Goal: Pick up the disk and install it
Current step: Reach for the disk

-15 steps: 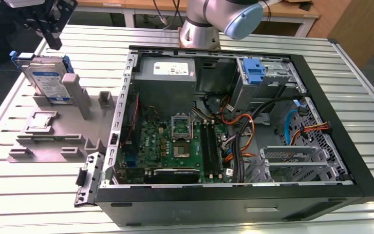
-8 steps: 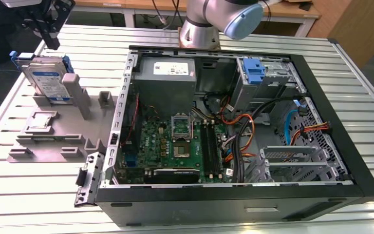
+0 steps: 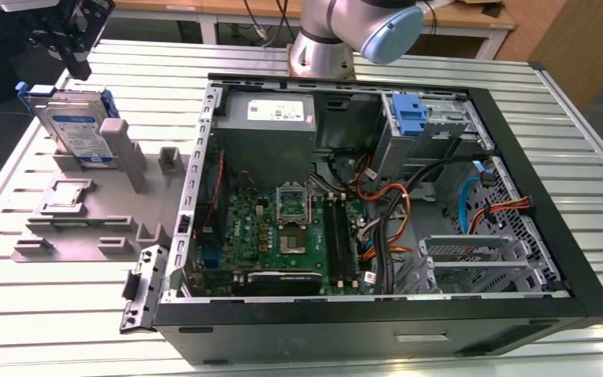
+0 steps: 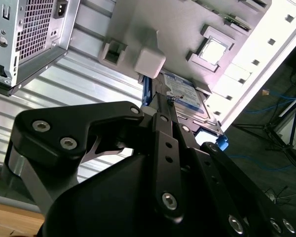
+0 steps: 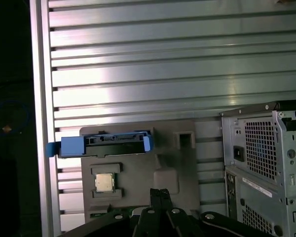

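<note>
One disk (image 3: 73,129) stands on edge in the grey holder (image 3: 87,236), upper left of the exterior view. Gripper (image 3: 78,69) just above it, fingers pressed together, empty.

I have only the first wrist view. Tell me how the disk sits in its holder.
Observer: In the exterior view the disk stands upright on its edge in the grey holder, with its labelled face turned toward that camera.
Operator: Say whether the end effector touches it.
Observer: The end effector hangs just above the disk's top edge, and there seems to be a small gap between them.
</note>
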Tool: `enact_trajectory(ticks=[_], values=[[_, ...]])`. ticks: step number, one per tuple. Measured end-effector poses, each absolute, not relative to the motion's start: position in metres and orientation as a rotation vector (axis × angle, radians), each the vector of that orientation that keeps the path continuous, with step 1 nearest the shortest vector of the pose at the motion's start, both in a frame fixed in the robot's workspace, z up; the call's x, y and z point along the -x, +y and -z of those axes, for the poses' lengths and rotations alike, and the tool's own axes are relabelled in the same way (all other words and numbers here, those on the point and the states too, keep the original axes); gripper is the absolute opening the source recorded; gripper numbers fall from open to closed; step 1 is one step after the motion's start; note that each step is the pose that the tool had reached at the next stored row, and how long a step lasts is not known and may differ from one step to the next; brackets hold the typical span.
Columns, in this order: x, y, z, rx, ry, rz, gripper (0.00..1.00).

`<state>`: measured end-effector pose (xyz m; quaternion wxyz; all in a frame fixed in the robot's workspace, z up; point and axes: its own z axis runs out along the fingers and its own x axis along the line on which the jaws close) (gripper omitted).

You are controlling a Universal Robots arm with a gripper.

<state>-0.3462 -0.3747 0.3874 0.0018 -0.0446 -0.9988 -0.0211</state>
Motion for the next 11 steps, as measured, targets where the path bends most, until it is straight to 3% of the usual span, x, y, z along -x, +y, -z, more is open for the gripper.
enact_trajectory(ticks=[11], values=[[0.359, -0.374, -0.387, 0.140, -3.132, 0.066, 0.10]])
